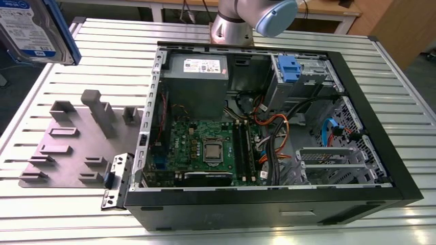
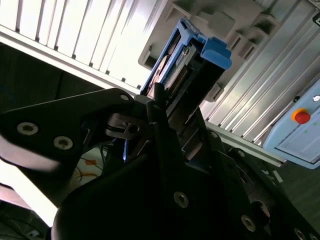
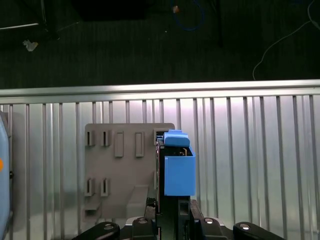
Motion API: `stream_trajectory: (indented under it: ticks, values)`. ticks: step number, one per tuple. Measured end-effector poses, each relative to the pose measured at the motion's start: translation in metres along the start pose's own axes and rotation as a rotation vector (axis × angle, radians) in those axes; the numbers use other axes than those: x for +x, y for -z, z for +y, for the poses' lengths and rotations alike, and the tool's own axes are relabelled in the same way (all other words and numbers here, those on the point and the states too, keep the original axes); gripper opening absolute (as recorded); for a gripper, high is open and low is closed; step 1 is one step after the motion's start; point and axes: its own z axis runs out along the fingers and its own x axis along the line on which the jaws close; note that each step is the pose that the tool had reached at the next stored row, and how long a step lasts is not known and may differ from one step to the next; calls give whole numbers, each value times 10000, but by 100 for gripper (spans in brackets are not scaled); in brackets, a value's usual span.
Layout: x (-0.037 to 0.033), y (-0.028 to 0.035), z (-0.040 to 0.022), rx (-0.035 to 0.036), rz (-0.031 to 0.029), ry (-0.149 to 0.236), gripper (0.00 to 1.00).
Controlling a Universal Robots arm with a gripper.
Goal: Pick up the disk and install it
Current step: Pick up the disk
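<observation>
The disk (image 1: 34, 30) hangs high over the table at the exterior view's far left, a silver drive with a white-and-blue label and a blue bracket on its edge. In the second wrist view my gripper (image 2: 167, 100) is shut on the disk (image 2: 192, 62), its dark fingers (image 2: 159, 97) clamped on the two flat faces. The first wrist view looks along the disk (image 3: 178, 167) edge-on, its blue bracket sticking out from the gripper (image 3: 172, 207) above the grey fixture plate (image 3: 120, 165).
An open computer case (image 1: 146, 127) lies on the slatted metal table (image 1: 102, 61), with a blue latch (image 1: 289, 69) at its drive bay. The grey fixture plate (image 1: 75, 143) with upright holders lies beside the case. The arm's base (image 1: 232, 23) stands behind the case.
</observation>
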Motion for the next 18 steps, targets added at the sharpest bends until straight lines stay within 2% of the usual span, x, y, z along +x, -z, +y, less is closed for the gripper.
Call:
stream_trajectory:
  ticks: [5,13,18]
  values:
    - [0,52,2,0,0,0,35]
    - [-1,66,2,0,0,0,35]
    - [-1,96,3,-1,0,0,35]
